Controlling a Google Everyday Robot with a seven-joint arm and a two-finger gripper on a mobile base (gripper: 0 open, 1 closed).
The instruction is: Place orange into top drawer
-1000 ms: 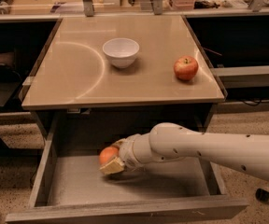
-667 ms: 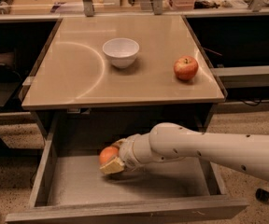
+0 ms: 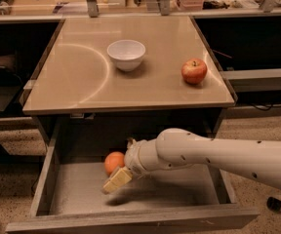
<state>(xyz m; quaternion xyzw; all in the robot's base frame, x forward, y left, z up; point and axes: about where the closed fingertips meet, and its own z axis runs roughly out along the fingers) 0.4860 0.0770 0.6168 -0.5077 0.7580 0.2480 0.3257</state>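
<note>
Orange (image 3: 114,162) inside the top drawer (image 3: 130,221), toward the back wall and a little left of the middle. From my remote seat I see the drawer pulled out wide under the table (image 3: 82,87), its grey floor and low side walls open to the camera. The orange is low in the drawer, and it rests on the floor.

My robot's white arm (image 3: 218,155) reaches in from the right side of the picture, crossing over the drawer's right half. The gripper (image 3: 118,177) is at the arm's left end, down inside the drawer. The orange lies right against the gripper, on its upper left side as the camera sees it, touching or all but touching. A pale yellow part of the gripper juts out just below the fruit, tilted down toward the drawer's front. The gripper is not clamped on the orange but spread wide open. A dark shadow lies on the drawer floor beneath the gripper.

On the tabletop above, a white bowl (image 3: 126,54) stands near the middle, and a red-and-yellow apple (image 3: 194,71) sits well apart from it, near the right edge.
</note>
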